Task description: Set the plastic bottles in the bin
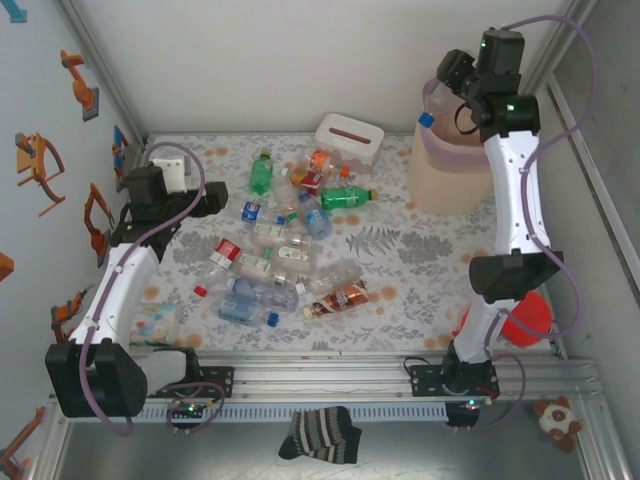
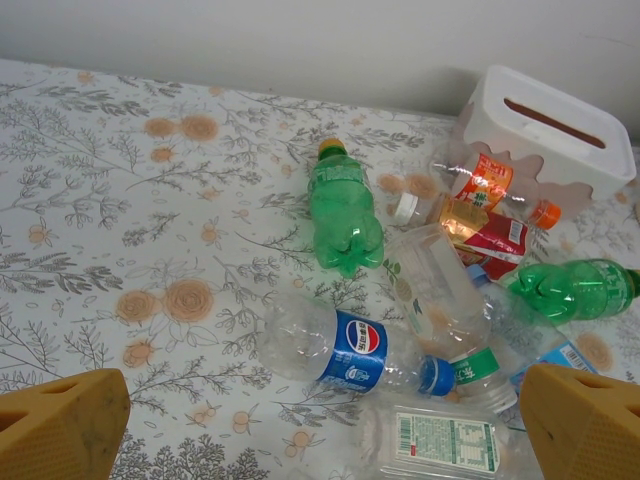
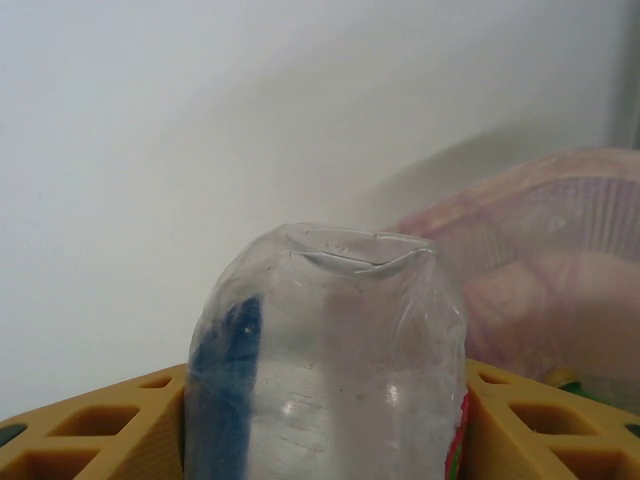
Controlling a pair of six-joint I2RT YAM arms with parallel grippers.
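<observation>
the right jaws grip a clear bottle (image 3: 330, 350), the pink-lined bin (image 1: 440, 185) just below them, its contents unclear. the left jaws gape open above loose bottles (image 2: 350, 350) on the table (image 2: 120, 200).

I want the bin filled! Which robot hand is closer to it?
The right gripper: it hangs at the bin's rim, holding a clear bottle. The left gripper is across the table, open, near the bottle pile.
</observation>
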